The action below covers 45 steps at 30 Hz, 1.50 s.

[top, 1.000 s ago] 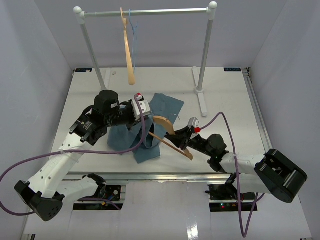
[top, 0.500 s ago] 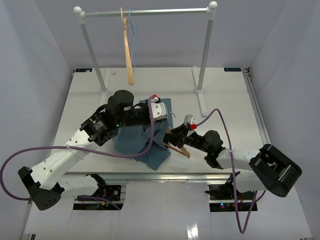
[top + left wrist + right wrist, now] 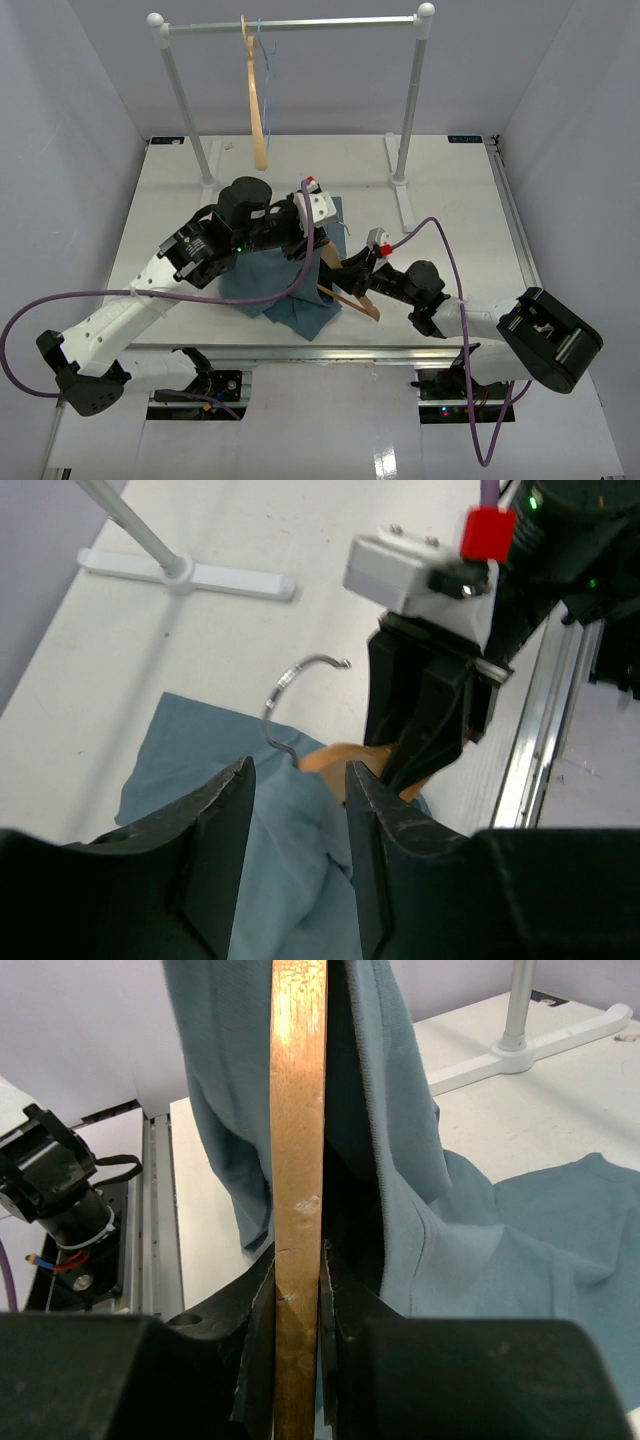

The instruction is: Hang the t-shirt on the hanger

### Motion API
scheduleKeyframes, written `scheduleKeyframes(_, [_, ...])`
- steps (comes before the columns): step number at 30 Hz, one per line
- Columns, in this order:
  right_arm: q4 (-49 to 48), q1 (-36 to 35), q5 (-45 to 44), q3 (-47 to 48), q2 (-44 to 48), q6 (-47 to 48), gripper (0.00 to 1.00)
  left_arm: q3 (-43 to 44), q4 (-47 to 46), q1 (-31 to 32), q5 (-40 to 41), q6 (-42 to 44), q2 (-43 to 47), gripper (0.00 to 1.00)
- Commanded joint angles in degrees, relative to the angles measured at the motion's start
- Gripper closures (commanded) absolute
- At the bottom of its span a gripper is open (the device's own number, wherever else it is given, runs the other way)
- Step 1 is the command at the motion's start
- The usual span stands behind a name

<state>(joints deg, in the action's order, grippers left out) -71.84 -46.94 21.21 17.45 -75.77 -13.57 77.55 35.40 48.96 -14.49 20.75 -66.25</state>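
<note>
- At the middle of the table (image 3: 450,200), a little toward 6 o'clock in the top view: noting the t-shirt (image 3: 285,290) lying bunched, partly draped over the hanger (image 3: 355,303).
- Seeing the hanger at the shirt's 3 o'clock edge, one wooden arm sticking out toward 5 o'clock; grey hook (image 3: 290,695) poking out of the cloth in the left wrist view.
- Recording the right gripper (image 3: 298,1300) clamping the wooden bar between both fingers, cloth hanging on either side of the bar above the grip.
- Recording the left gripper (image 3: 298,780) hovering over the shirt at the hanger's 10 o'clock, fingers parted, nothing pinched between them; contact with the cloth not clear.
- Noting the rack (image 3: 290,22) at 12 o'clock, carrying a second wooden hanger (image 3: 257,100) and a blue wire hanger (image 3: 268,50).
</note>
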Motion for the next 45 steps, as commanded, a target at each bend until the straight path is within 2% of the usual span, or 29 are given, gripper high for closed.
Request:
scheduleKeyframes(1, [-33.34, -0.05, 0.25, 0.35, 1.94, -4.17, 0.92, 9.15, 8.63, 0.31, 10.35, -7.60, -2.11, 0.47])
scheduleKeyframes(4, [-33.45, -0.06, 0.10, -0.25, 3.62, -4.27, 0.92, 12.05, 12.90, 0.26, 13.31, -9.91, -3.89, 0.47])
scheduleKeyframes(7, [-33.25, -0.06, -0.63, -0.98, 4.97, -3.60, 0.92, 13.53, 16.01, 0.33, 11.41, -9.90, -5.23, 0.47])
scheduleKeyframes(9, [-33.07, -0.08, -0.55, -1.41, 5.91, -3.30, 0.92, 13.58, 18.13, 0.29, 9.90, -8.17, -5.83, 0.48])
scheduleKeyframes(11, [-32.92, -0.08, -0.38, -2.06, 7.02, -2.96, 0.92, 11.17, 19.08, 0.35, 8.96, -2.47, -5.14, 0.52])
scheduleKeyframes(14, [-32.83, 0.09, -0.82, -3.39, 8.61, -2.25, 0.92, 8.94, 20.14, 0.35, 5.33, 4.55, -3.80, 0.47])
scheduleKeyframes(20, [-30.92, 0.00, 0.12, -4.66, 11.17, -1.36, 0.92, 9.00, 21.32, 0.35, -2.21, 9.08, -4.00, 0.37])
scheduleKeyframes(33, [-21.92, 0.00, 9.95, -3.53, 16.02, 1.97, 0.92, 8.04, 22.08, 0.35, -3.72, 13.61, -9.35, 0.35])
scheduleKeyframes(34, [-21.87, 0.00, 10.10, -3.44, 16.07, 1.97, 0.92, 8.47, 22.80, 0.35, -5.22, 13.85, -9.89, 0.38])
scheduleKeyframes(36, [-21.50, 0.00, 10.16, -3.04, 16.02, 2.04, 0.92, 9.16, 24.04, 0.35, -8.90, 14.03, -10.69, 0.51])
scheduleKeyframes(39, [-20.40, 0.09, 11.08, -2.31, 15.63, 2.47, 0.92, 8.98, 24.83, 0.35, -12.97, 13.92, -11.53, 0.96])
scheduleKeyframes(40, [-19.34, 0.09, 11.39, -2.04, 15.44, 2.98, 0.92, 8.66, 25.12, 0.35, -14.19, 14.25, -11.55, 1.00])
scheduleKeyframes(43, [-17.01, 0.23, 11.06, -0.94, 14.37, 4.82, 0.92, 8.04, 26.87, 0.37, -18.17, 15.05, -12.09, 1.00])
scheduleKeyframes(45, [-15.16, 0.76, 10.13, -0.59, 14.16, 5.37, 0.92, 7.39, 26.23, 0.39, -17.89, 14.40, -11.91, 1.00])
